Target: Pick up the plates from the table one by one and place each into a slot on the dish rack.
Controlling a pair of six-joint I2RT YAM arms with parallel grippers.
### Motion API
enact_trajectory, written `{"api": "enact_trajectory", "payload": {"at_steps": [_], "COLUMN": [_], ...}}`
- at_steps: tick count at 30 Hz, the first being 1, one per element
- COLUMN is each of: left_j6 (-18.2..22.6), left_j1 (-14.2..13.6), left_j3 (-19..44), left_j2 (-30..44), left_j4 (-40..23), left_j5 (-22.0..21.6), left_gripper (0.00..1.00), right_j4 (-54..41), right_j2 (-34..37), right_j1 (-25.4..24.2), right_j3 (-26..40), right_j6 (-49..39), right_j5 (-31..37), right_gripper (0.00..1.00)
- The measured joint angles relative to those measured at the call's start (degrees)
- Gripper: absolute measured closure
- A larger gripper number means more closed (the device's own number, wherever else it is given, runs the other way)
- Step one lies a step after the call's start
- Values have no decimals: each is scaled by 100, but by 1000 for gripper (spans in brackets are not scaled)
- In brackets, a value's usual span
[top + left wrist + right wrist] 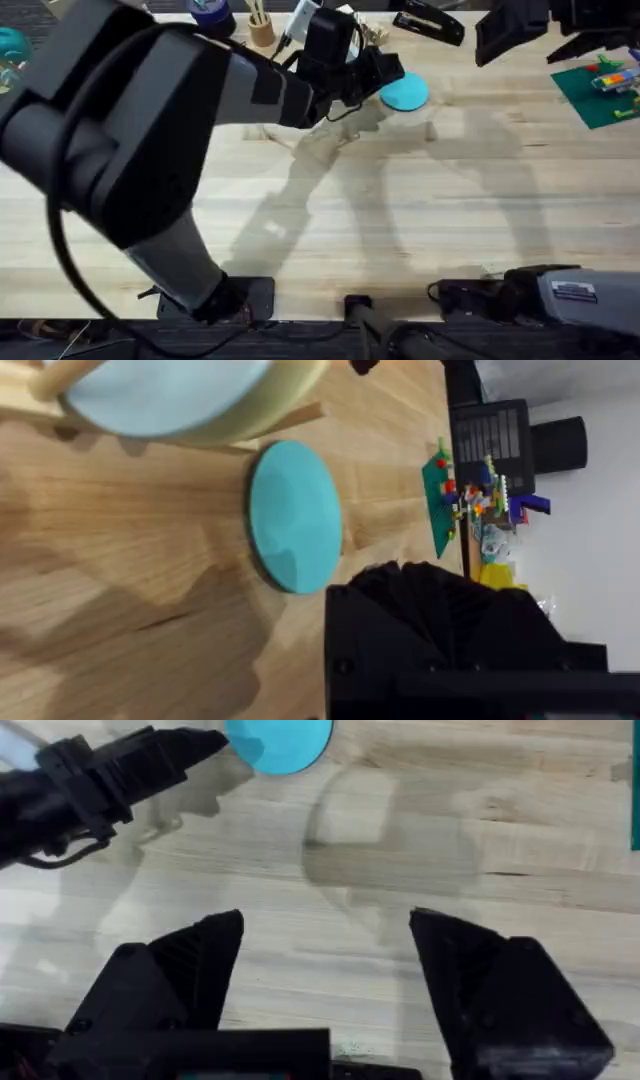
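Note:
The turquoise plate (405,93) lies flat on the table (330,200) at the far middle; it also shows in the left wrist view (295,515) and the right wrist view (280,742). My left gripper (385,68) hovers just left of it, almost at its rim. The cream plate (170,400) stands on edge against a wooden dowel of the dish rack (290,422), right beside the turquoise plate. My right gripper (325,920) hangs high over the table's far right (510,35), open and holding nothing.
A green baseplate with small bricks (600,90) sits at the far right edge. A wooden cup of sticks (261,30) and a black tool (430,22) stand along the back. My left arm crosses the table's left half.

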Motion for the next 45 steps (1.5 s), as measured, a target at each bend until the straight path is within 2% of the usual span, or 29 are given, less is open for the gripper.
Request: {"api": "enact_trajectory", "payload": {"at_steps": [12,18,26,31,45], "left_j6": [-106,-104,-106,-125,-261], "left_j1": [-43,-43,-43,-54,-87], "left_j3": [2,32,33,40,76], "left_j2": [197,471,687,863,1010], "left_j4": [127,536,606,883,765], "left_j5": [-163,-176,-225,-288,-393], "left_gripper": [962,962,963,963,963], "right_j4": [3,3,3,3,19], "right_j2": [1,0,1,-1,-1], "right_j1": [0,0,0,0,0], "right_j3": [0,0,0,0,0], "right_j6": [-35,-37,-37,-37,-37], "right_j5": [0,0,0,0,0], "right_gripper": [5,5,5,5,5]}}
